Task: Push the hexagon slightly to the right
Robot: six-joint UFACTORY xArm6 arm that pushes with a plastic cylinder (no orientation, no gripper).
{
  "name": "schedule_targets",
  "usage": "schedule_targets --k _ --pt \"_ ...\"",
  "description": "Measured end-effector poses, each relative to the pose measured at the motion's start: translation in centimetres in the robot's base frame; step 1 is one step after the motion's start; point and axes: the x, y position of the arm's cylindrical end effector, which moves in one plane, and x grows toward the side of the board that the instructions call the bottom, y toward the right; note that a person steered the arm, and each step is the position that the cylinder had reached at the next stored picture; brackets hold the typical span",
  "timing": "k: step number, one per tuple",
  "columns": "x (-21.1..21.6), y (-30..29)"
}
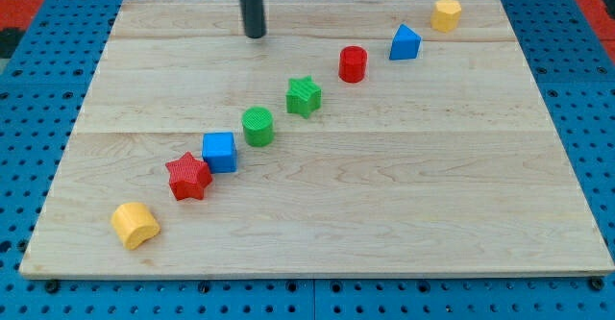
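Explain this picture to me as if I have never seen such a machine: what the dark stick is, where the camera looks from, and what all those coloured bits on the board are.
There is one picture, looking down at a slant on a wooden board. Where the camera is mounted is not on record. The dark stick is a rod on a robot arm; my tip slides on the board and pushes blocks. It holds nothing and touches no block now.

Eight blocks lie in a diagonal line: yellow block, red star, blue cube, green cylinder, green star, red cylinder, blue block, yellow hexagon. The hexagon is to be pushed right; my tip is far to its left.
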Motion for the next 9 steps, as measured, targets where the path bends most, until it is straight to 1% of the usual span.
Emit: schedule_targets --k 1,2,3,5,6,9 --pt "-0.2 2.3" --pt "-1.2 2.7" --pt "-3.1 4.5" --pt "-4.1 5.8" --pt "-6.8 7.0" --pt "-7.1 14.1"
